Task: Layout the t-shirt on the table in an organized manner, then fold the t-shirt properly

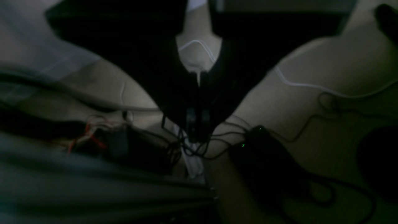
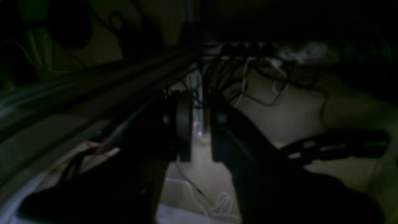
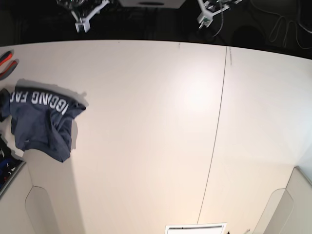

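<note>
The t-shirt (image 3: 44, 119) lies crumpled in a heap near the left edge of the table (image 3: 170, 122), slate-blue with white lettering showing along its upper fold. Both grippers appear at the top edge of the base view. In the dim left wrist view my left gripper (image 1: 197, 135) hangs with its dark fingers pressed together and nothing between them, over a floor strewn with cables. The right wrist view is also dark. There my right gripper (image 2: 201, 105) shows a narrow gap between its two fingers, with nothing in it. Neither wrist view shows the shirt.
A thin dark seam (image 3: 217, 136) runs down the tabletop right of centre. Raised white corner panels sit at the front left (image 3: 44, 209) and front right (image 3: 292, 204). Red-handled tools (image 3: 6, 63) lie at the far left edge. A black box (image 1: 264, 149) with cables lies below.
</note>
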### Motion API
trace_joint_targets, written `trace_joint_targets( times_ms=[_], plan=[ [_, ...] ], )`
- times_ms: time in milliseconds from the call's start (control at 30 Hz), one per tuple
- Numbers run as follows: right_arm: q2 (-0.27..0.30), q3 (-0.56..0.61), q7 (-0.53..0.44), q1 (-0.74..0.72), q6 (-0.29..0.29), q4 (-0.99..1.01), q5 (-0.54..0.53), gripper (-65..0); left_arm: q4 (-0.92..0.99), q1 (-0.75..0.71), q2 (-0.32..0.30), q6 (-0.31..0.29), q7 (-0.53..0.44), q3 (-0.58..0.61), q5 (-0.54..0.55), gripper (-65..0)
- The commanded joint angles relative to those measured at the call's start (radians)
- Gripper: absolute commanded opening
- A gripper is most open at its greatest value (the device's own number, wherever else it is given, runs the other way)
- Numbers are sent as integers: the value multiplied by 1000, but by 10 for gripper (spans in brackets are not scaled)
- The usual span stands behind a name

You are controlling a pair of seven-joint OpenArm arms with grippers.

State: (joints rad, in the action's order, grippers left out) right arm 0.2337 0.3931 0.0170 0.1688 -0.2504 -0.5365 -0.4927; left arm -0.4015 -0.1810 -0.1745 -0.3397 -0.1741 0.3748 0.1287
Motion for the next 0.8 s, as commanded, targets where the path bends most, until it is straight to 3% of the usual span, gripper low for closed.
trace_joint_targets(
  times_ms=[0,200,467,600,767],
  plan=[
    [-21,20,-11,-30,18,9,18,-546,23,31,12,-5,-9,1,0,-650],
    [-133,61,-8,-132,171,30,71,-650,68,129,50,-4,2,0,2,-650],
    [-140,61,57,-152,176,27,62,-650,67,128,50,-5,2,-27,9,-650],
    [-140,61,62,-154,176,26,-1,-650,67,129,50,-13,1,-27,9,-650],
    [-135,61,63,-158,176,26,-5,-650,67,131,50,-16,-13,-27,9,-650]
  ],
)
